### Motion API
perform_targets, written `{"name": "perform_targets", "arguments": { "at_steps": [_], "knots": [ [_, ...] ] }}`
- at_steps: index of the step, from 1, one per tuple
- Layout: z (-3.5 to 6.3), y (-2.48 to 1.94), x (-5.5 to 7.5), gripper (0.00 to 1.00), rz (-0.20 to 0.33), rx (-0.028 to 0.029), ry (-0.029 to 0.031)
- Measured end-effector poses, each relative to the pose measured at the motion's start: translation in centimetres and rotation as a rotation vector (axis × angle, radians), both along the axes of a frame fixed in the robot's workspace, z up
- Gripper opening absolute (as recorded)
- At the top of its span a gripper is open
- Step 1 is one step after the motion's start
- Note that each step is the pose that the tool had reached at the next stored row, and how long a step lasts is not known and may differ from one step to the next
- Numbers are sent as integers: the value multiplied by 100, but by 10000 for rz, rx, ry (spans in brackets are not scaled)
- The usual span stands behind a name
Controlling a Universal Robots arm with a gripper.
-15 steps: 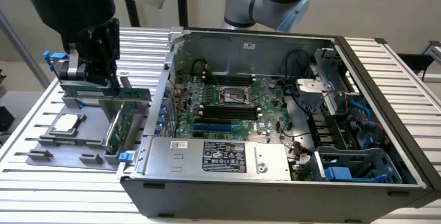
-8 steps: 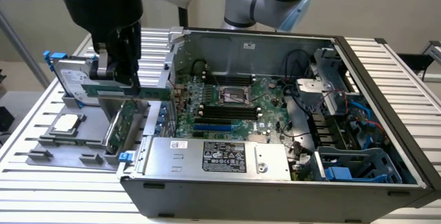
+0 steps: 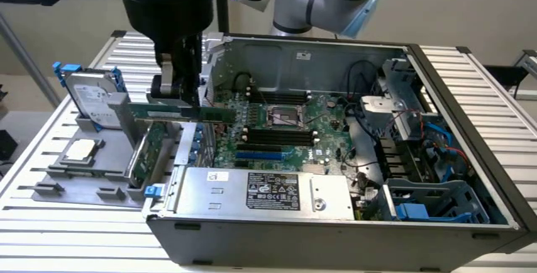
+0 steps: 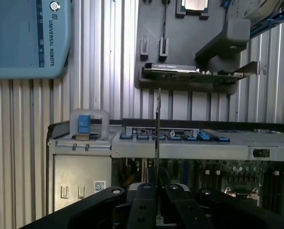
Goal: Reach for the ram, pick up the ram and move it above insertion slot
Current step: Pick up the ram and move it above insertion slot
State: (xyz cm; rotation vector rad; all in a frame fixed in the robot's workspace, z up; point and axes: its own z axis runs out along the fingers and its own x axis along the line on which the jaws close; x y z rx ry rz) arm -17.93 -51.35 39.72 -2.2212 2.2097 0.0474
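Near edge: computer case [image 3: 336,235] front wall sits closest to you in the exterior view, with the power supply [image 3: 260,191] just behind it.
Tray: going from the exterior view's left, you see the grey holder tray [image 3: 50,185] on the slatted bench [image 3: 25,222]; it holds each part in its own slot, probably so the claw can take it from above.
Tray contents: hard drive [image 3: 88,97] upright at the back, processor [image 3: 80,151] lying flat, expansion card [image 3: 151,153] with its metal bracket [image 3: 152,191] on edge next to the case.
Ram: you have the ram [image 3: 188,112] lifted clear of the tray, long edge level, at the case's left wall and pointing toward the motherboard [image 3: 285,128].
Claw: claw [image 3: 172,90] pinches the ram from above; in the wrist view its fingers [image 4: 144,200] press on either side of the thin board, seen edge-on.
Why held so: gripped on the flat faces, the contact edge stays free and faces down, as I judge.
Arm pose: wrist hangs vertical over the tray-case boundary; elbow joints [image 3: 327,2] sit behind the case.
Slots: black memory slots [image 3: 277,138] lie to the right, well apart from the ram.
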Motion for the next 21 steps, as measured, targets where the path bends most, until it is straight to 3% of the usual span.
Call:
{"name": "perform_targets", "arguments": {
  "at_steps": [14, 17, 21],
  "knots": [
    [-1, 31, 636, 13, 1, -1, 1],
    [-4, 76, 761, 13, 0, -2, 1],
    [-10, 175, 883, 13, 1, -18, 0]
  ]
}}
